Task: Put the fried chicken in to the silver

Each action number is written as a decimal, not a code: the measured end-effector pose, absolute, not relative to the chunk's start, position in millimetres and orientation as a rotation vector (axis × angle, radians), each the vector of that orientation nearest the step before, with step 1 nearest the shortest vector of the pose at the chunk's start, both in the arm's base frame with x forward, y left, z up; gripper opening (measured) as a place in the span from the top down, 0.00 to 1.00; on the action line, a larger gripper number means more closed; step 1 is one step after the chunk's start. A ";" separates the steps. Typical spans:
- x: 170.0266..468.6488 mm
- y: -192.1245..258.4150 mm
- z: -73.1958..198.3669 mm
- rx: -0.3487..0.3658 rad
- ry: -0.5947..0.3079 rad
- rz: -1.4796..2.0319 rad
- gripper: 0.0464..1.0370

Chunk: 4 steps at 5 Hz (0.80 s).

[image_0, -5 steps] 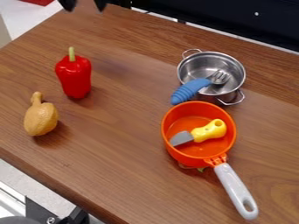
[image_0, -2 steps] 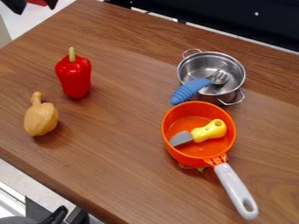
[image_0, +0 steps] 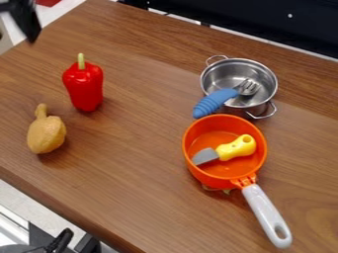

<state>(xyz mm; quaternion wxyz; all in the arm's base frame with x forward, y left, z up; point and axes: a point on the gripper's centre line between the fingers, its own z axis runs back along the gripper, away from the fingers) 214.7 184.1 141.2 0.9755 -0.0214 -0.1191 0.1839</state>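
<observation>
Likely light, firm and slippery, the fried chicken (image_0: 46,135) lies front-left of the red pepper (image_0: 84,87); grasp its plump middle. Beyond the red pepper, the end effector (image_0: 16,36) hangs released.

Fried chicken (image_0: 46,136): I'm counting one.
Red pepper (image_0: 84,89): I'm seeing one.
Silver pot (image_0: 223,79): one showing on my feed.
Pot's loop handles (image_0: 265,113): I'm making out two.
Orange pan (image_0: 212,138): I'm logging one.
Pan's grey handle (image_0: 264,212): one, I'm reading.
Fork (image_0: 214,102): I'm tallying one.
Knife (image_0: 235,148): I'm tallying one.
Cookware, both kinds: I'm getting two.
Cutlery, both kinds: I'm getting two.
Wooden tabletop (image_0: 132,168): I'm viewing one.
Item under pan (image_0: 214,189): at least one is peeking out; pan is hiding most, so I'm not naming it or fixing a total.
</observation>
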 end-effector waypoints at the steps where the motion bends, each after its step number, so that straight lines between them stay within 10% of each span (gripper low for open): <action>1: 196.6 175.8 129.1 0.005 -0.200 0.384 0.04; 4: 195.3 168.0 115.4 0.061 -0.161 0.431 0.04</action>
